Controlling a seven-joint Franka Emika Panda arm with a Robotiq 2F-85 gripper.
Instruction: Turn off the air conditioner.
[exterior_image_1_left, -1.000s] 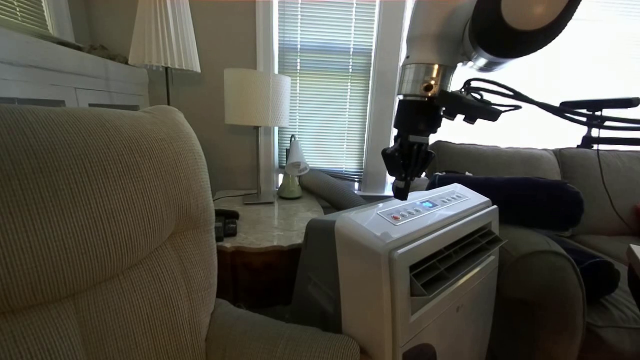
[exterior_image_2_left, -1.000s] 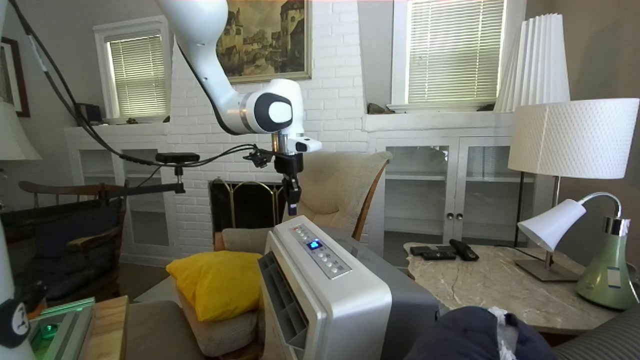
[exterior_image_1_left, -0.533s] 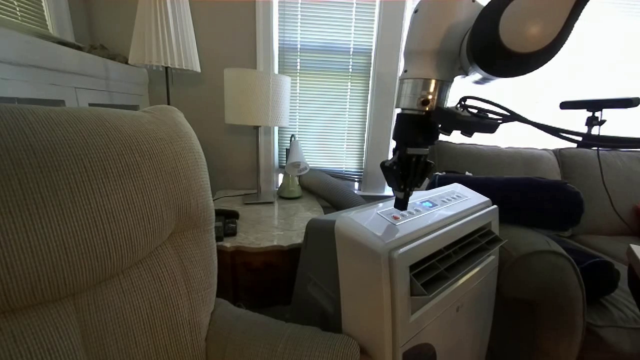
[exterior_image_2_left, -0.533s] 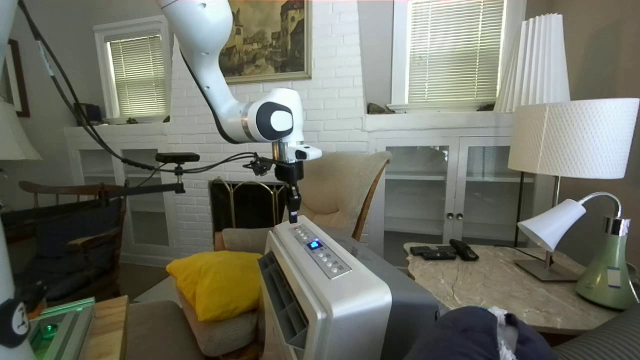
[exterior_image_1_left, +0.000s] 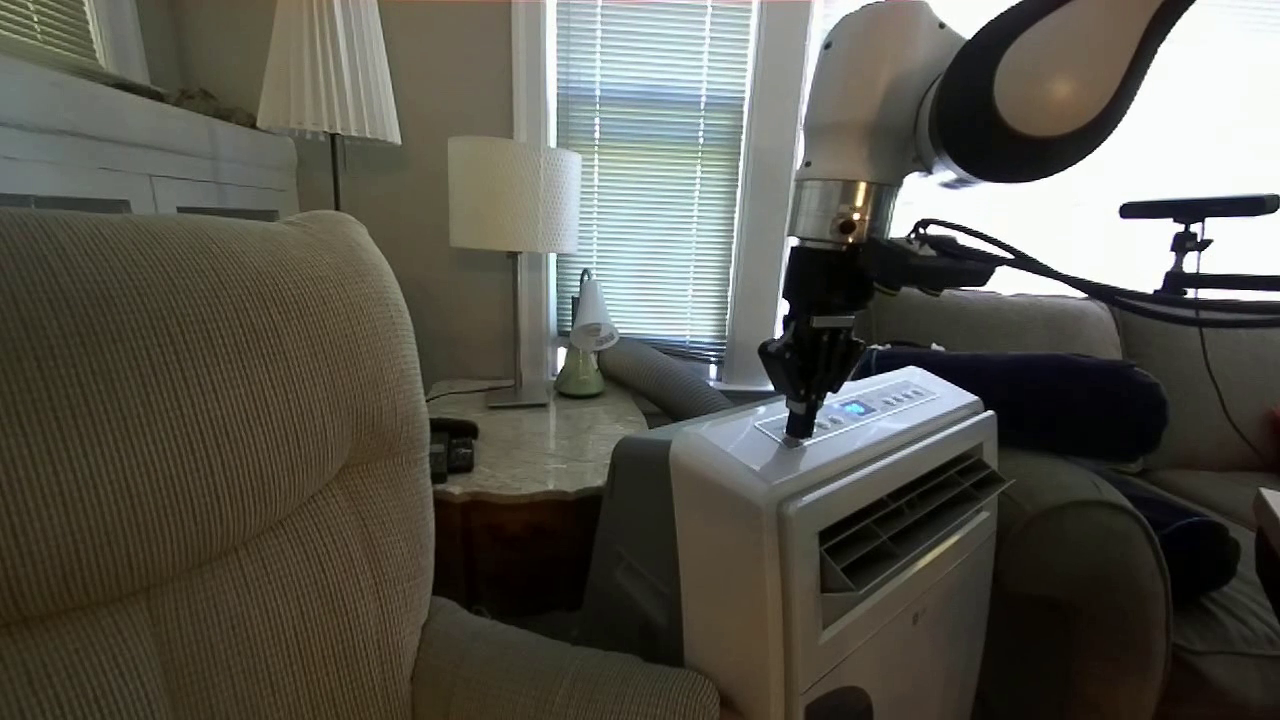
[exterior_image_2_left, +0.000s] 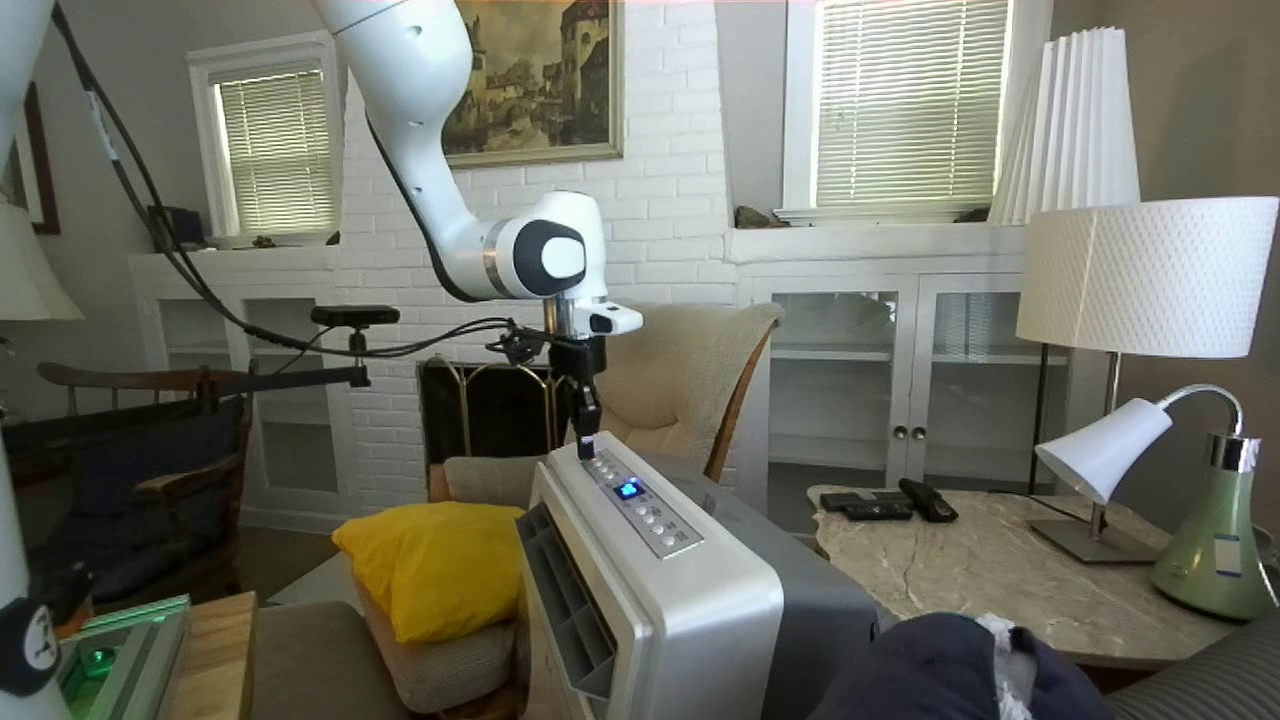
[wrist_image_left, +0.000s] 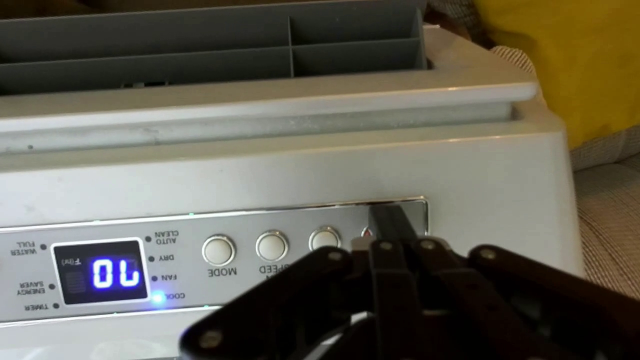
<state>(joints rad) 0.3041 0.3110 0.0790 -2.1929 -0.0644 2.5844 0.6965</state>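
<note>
The white air conditioner stands in both exterior views (exterior_image_1_left: 735, 540) (exterior_image_2_left: 690, 620) and fills much of the wrist view (wrist_image_left: 300, 170). Its top panel has a blue-lit display (exterior_image_2_left: 629, 489), which reads 70 upside down in the wrist view (wrist_image_left: 100, 271), with the COOL light lit. My gripper is shut and empty, pointing down at the panel's end in both exterior views (exterior_image_1_left: 800, 425) (exterior_image_2_left: 587, 448). In the wrist view my fingertips (wrist_image_left: 393, 220) cover most of the red button (wrist_image_left: 367, 232); only a sliver shows. I cannot tell whether the tips touch or press it.
A beige armchair (exterior_image_1_left: 210, 420) stands beside the unit. A yellow cushion (exterior_image_2_left: 440, 565) lies near the grille. A marble-topped side table (exterior_image_2_left: 920, 560) holds lamps and remotes. A sofa (exterior_image_1_left: 1060, 560) with a dark rolled bundle (exterior_image_1_left: 1020, 395) is on the unit's far side.
My arm and shut gripper have moved down, from above the air conditioner to its panel at the red button. The display stays lit blue.
</note>
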